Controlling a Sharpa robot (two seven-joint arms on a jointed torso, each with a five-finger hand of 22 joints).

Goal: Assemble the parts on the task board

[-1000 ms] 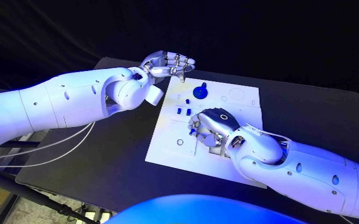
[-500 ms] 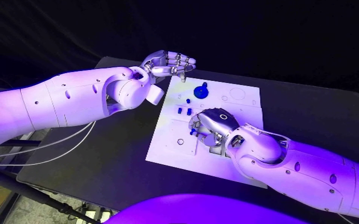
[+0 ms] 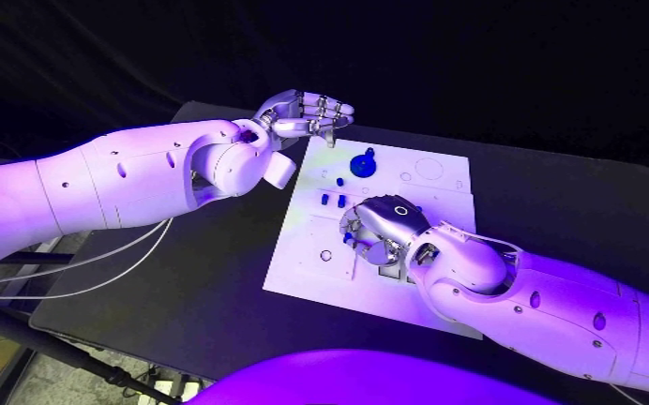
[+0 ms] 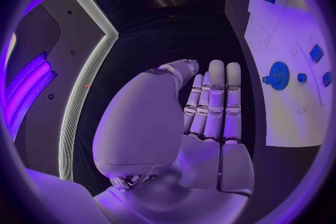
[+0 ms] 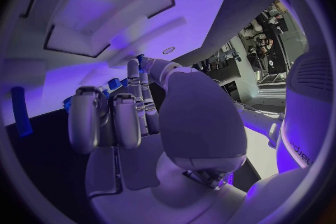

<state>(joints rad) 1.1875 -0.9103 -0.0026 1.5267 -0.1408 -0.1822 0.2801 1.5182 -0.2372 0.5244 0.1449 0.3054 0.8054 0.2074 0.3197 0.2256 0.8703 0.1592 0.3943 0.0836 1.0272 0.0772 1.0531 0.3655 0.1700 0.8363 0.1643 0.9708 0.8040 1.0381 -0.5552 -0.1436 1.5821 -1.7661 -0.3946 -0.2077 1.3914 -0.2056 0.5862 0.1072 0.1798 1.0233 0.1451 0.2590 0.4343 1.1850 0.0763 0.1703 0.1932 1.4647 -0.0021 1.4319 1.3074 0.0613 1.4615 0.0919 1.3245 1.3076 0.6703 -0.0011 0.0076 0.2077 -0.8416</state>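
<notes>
Almost unchanged against the earlier frame. Left robot hand (image 3: 303,112) hovering empty past the task board (image 3: 305,264)'s 11 o'clock corner, fingers loosely apart. One blue gear (image 3: 363,163) at 12 o'clock, two small blue parts (image 3: 331,200) mid-board. Right robot hand (image 3: 383,229) hovering over the board centre, grip impossible to tell.

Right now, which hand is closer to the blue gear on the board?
Left, narrowly. The left hand hangs off the task board's far edge, just beyond the blue gear; the right hand hovers mid-board, nearer the robot.

white arms (image 3: 122,180), silver hands, pale cables (image 3: 95,269)
</notes>
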